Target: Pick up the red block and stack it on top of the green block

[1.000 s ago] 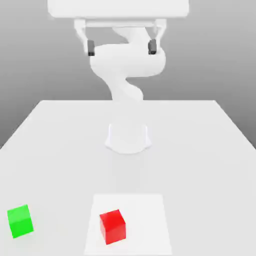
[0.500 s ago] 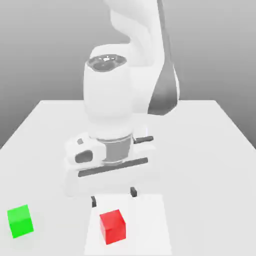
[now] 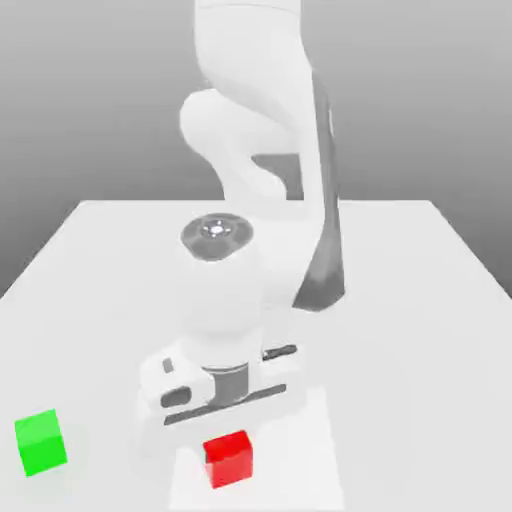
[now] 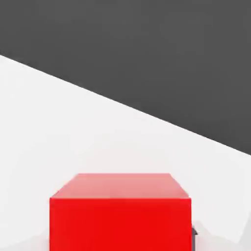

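Exterior view: the gripper [image 3: 228, 446] is reaching down at the red block [image 3: 231, 466], which is resting on the white sheet [image 3: 300, 470], while the green block [image 3: 41, 442] is standing apart on the worktop [image 3: 400, 350], toward the exterior view's left. Whether the gripper is standing wide or holding the red block, the pictures are leaving impossible to tell. Lifting before the grip is firm would be risking a slip, and closing off-centre would be risking a twisted block.
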